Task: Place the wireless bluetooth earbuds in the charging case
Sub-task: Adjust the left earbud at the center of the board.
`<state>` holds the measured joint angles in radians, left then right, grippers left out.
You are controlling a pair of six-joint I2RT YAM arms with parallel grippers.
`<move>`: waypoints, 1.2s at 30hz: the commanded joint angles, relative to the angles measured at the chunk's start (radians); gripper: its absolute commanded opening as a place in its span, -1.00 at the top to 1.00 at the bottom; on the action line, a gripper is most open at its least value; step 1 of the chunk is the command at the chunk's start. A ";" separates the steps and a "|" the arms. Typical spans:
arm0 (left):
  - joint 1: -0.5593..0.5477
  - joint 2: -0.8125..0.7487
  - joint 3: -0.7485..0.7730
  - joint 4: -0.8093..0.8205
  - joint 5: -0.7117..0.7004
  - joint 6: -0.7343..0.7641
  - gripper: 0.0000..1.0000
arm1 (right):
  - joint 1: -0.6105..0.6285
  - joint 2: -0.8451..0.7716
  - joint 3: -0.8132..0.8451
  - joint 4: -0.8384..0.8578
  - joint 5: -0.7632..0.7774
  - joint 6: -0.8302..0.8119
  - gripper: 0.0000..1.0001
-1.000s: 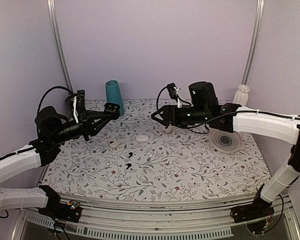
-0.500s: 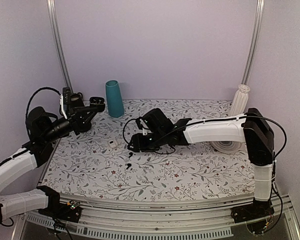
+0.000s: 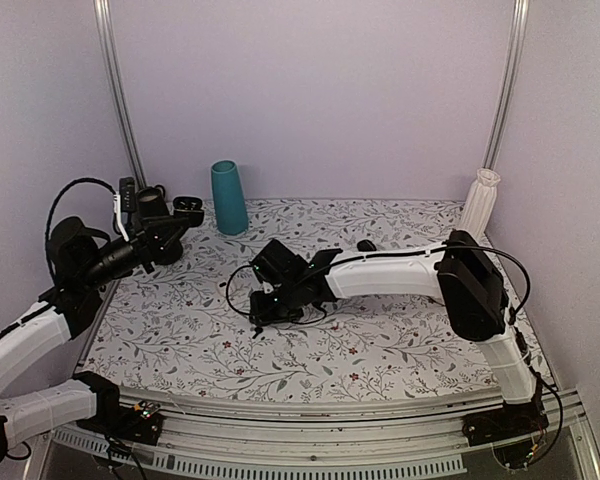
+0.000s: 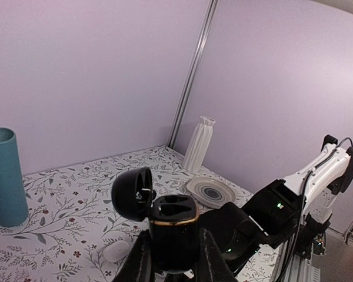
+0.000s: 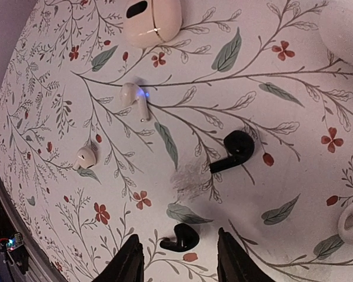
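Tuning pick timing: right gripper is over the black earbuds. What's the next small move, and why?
Probably lower the right gripper onto the black earbud lying below its open jaws, then close: that bud isn't gripped yet. The left gripper holds the charging case up, lid open.
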<state>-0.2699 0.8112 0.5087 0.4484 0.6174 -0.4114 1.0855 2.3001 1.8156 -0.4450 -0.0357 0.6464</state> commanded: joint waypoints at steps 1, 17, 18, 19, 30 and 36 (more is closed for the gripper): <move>0.017 -0.012 -0.015 0.013 0.014 0.008 1.00 | 0.024 0.038 0.056 -0.079 0.049 -0.044 0.16; 0.027 0.010 -0.023 0.027 0.031 -0.007 1.00 | 0.015 0.063 -0.006 0.075 -0.039 -0.197 0.16; 0.027 0.013 -0.022 0.027 0.034 -0.007 1.00 | 0.009 0.060 -0.023 0.087 -0.045 -0.204 0.16; 0.027 0.015 -0.022 0.027 0.034 -0.008 1.00 | 0.001 0.059 -0.040 0.098 -0.054 -0.206 0.16; 0.028 0.028 -0.021 0.023 0.034 -0.006 1.00 | -0.003 -0.060 -0.193 0.260 -0.196 -0.225 0.16; 0.029 0.034 -0.021 0.023 0.036 -0.004 1.00 | 0.005 -0.052 -0.201 0.299 -0.218 -0.222 0.16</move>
<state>-0.2543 0.8383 0.4938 0.4515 0.6430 -0.4168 1.0828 2.2799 1.6260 -0.2012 -0.2192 0.4282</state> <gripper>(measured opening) 0.181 0.421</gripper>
